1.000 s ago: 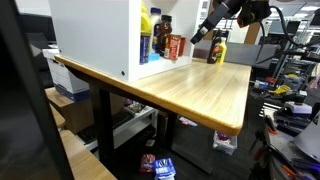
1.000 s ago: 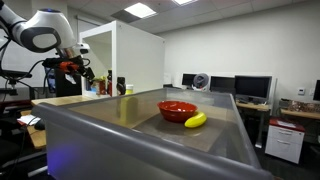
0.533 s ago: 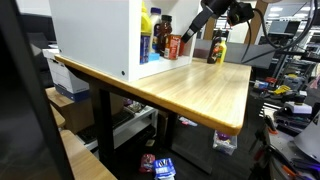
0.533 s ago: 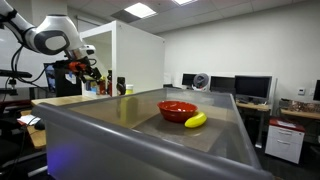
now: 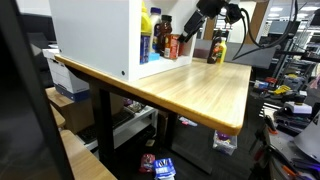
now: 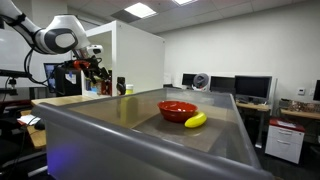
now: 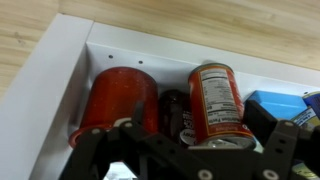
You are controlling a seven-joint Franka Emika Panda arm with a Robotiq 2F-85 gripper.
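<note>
My gripper (image 7: 186,152) hangs spread wide over the labelled tin (image 7: 216,100), which stands in the white cabinet (image 7: 60,70) beside a red canister (image 7: 118,100); stiff, smooth, likely heavy, so I'd clasp its round sides mid-height.

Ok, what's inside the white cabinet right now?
In the wrist view the white cabinet holds a red canister, a dark bottle, a red labelled can and a blue box. The open hand covers their lower parts; anything behind them is hidden.

Bright overhead office light — ext views soft, low-res; wrist view blurry.
</note>
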